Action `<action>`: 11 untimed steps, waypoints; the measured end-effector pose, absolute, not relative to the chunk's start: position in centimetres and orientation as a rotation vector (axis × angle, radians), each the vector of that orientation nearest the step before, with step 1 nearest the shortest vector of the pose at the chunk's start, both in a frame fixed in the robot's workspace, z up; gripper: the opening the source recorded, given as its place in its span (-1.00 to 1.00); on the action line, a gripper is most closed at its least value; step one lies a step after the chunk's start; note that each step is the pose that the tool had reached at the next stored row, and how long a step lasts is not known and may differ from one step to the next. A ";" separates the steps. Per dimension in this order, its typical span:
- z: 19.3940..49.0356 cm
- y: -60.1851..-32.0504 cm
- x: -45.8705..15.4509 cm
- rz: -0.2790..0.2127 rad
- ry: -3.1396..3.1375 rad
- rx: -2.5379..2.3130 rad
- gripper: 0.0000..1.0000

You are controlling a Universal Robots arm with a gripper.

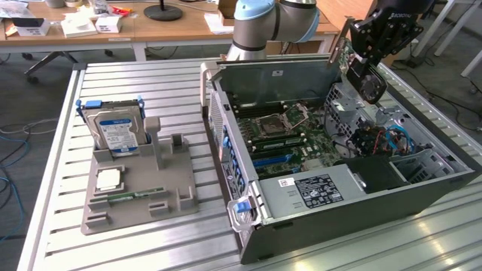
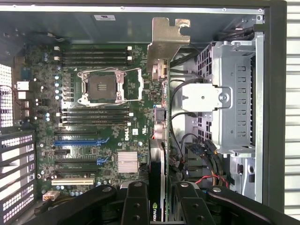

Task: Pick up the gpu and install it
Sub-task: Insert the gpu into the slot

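Wrist view: gpu [image 2: 159, 117] was edge-on, so faces couldn't be seen. Its near end was hidden betw. gripper [image 2: 156, 192] fingers [image 2: 135, 201], which were cut off by the view's edge. Exterior view: arm [image 1: 271, 20] was cut off at top edge. PSU label [image 1: 318, 189] text was too small to read. Hard drive [image 1: 114, 131] bottom was hidden in holder [image 1: 139, 192] slot.

Bare ribbed aluminium on the table [image 1: 150, 84]; matt grey plastic for the holder tray [image 1: 173, 197]; dull grey sheet metal around the computer case [image 1: 362, 220]; shiny silver metal on the bracket [image 2: 167, 37] of the gpu [image 2: 160, 119].
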State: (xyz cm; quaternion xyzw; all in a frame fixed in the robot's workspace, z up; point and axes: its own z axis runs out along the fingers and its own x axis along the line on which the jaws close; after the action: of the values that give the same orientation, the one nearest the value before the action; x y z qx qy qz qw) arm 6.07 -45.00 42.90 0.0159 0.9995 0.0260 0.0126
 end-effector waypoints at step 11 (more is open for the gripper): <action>42.9 -45.0 6.1 0.084 3.115 -0.160 -0.47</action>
State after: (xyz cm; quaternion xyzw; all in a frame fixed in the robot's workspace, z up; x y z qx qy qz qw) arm 6.07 -45.00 42.86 -0.0512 0.9983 0.0269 0.0108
